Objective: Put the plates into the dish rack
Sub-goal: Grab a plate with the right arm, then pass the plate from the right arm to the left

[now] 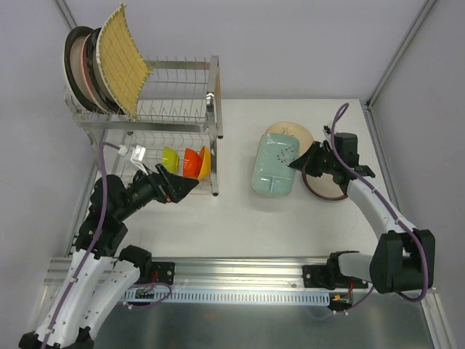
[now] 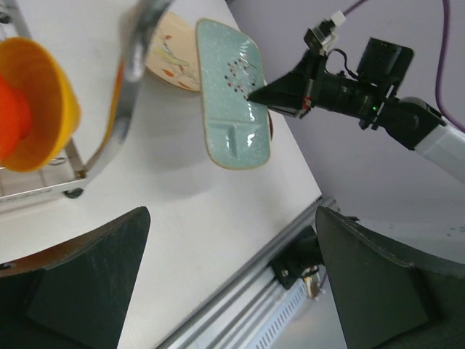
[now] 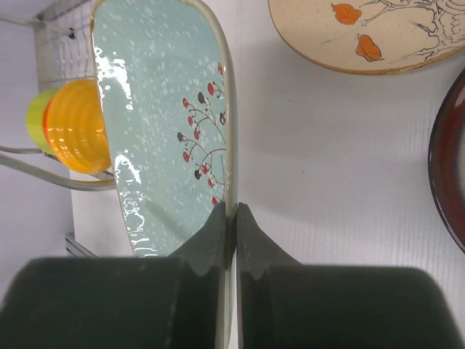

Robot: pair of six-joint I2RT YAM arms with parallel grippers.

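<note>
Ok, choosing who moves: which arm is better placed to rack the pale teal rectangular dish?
Right. The right gripper is shut on the rim of the pale teal rectangular dish; the left gripper hangs open and empty beside the silver wire dish rack.

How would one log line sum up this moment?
right gripper: shut on teal dish | left gripper: open | dish rack: several plates loaded

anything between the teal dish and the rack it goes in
Nothing lies on the table between the teal dish, pinched by the right gripper, and the dish rack. The open left gripper hangs by the rack's lower front, beside the bowls; the upper tier's right prongs look free.
</note>
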